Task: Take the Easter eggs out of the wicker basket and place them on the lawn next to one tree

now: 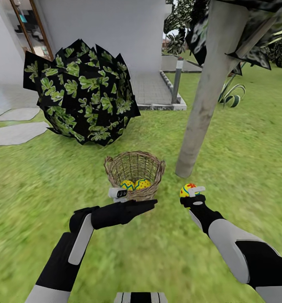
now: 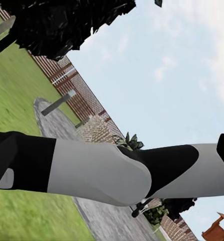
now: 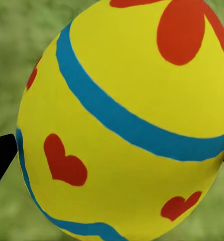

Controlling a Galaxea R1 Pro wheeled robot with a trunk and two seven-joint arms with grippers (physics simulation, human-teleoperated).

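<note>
The wicker basket (image 1: pixel 134 168) stands on the lawn (image 1: pixel 242 143), close to the left of the tree (image 1: pixel 202 105) and its pale trunk. Two Easter eggs (image 1: pixel 127 185) (image 1: pixel 142 184) lie inside it. My right gripper (image 1: pixel 191 191) is shut on the third egg (image 1: pixel 187 189), holding it low over the grass just in front of the trunk's foot. In the right wrist view this egg (image 3: pixel 122 115) is yellow with blue bands and red hearts, and the gripper (image 3: pixel 114 153) has a black fingertip (image 3: pixel 1 158) on each side. My left gripper (image 1: pixel 117 193) is at the basket's front rim; its jaws are unclear.
A round black-and-green bush (image 1: pixel 79 92) stands behind the basket to the left. Grey paving slabs (image 1: pixel 16 132) lie at far left, and a paved terrace with a post (image 1: pixel 176 80) is by the house wall. The left wrist view shows my right forearm (image 2: pixel 112 173) against the sky.
</note>
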